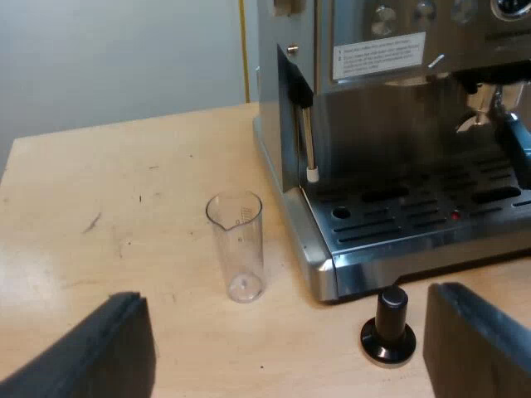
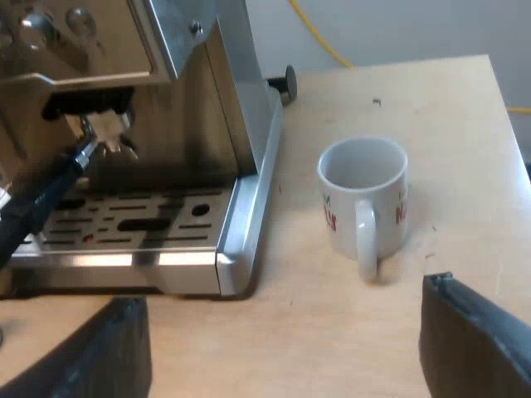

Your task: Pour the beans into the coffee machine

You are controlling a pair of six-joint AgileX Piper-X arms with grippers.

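Measuring glass: upright on your counter beside the espresso machine, just ahead of your left gripper, the nearer arm; fingers spread open, empty; right gripper likewise, by mug

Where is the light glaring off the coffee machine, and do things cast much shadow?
Left wrist view: glare on the espresso machine at its tray's front corner; the measuring glass throws barely any shadow on the table. Right wrist view: a bright streak along the tray's front edge, deep shade above the tray; the mug casts only a faint shadow.
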